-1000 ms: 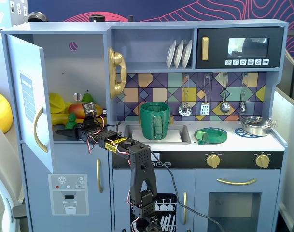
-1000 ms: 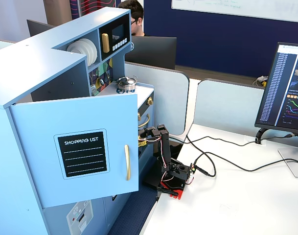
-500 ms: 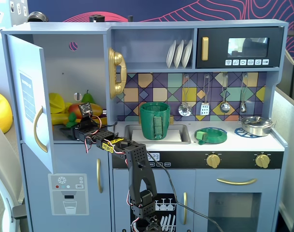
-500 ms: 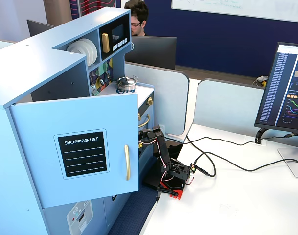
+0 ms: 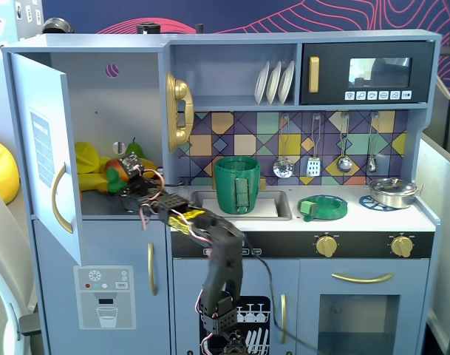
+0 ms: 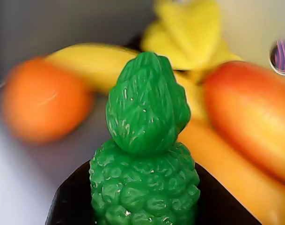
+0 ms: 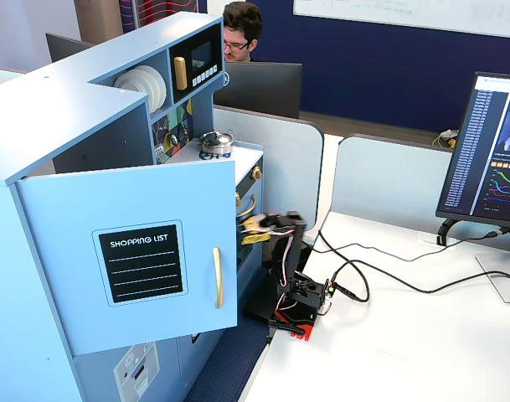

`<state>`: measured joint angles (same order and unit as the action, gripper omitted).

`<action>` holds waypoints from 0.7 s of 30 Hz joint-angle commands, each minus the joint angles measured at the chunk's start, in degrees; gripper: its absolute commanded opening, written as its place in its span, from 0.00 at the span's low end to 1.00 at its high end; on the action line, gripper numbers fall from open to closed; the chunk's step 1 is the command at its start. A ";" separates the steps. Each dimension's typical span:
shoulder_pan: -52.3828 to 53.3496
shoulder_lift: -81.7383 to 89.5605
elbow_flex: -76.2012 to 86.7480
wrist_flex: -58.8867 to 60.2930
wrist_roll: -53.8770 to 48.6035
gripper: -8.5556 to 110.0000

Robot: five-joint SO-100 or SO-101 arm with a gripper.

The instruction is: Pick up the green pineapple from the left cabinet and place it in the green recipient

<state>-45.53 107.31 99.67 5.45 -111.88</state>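
Note:
The green pineapple [image 6: 144, 117] fills the middle of the wrist view, leafy top pointing away, its bumpy body pressed between my two black jaws. My gripper [image 6: 143, 171] is shut on it. In a fixed view the arm reaches into the left cabinet [image 5: 99, 96], whose door [image 5: 43, 148] stands open, and my gripper [image 5: 120, 177] holds the green pineapple [image 5: 111, 178] just above the shelf, in front of the other fruit. The green recipient [image 5: 236, 183] stands in the sink, to the right of the cabinet. The other fixed view shows only the arm [image 7: 275, 226]; the door hides the cabinet's inside.
Behind the pineapple lie an orange [image 6: 44, 98], a banana [image 6: 95, 63], a red-orange mango [image 6: 250, 112] and a yellow fruit [image 6: 193, 33]. A gold phone [image 5: 178, 111] hangs on the cabinet's right wall. A flat green dish [image 5: 323, 206] sits on the counter.
The gripper has risen and pushed deeper into the cabinet, and the green pineapple has come up off the shelf with it. The arm's elbow has moved back, away from the cabinet.

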 commanded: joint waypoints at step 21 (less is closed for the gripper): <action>33.66 34.54 -7.82 40.87 9.49 0.07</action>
<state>-19.25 150.29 101.78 48.96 -104.50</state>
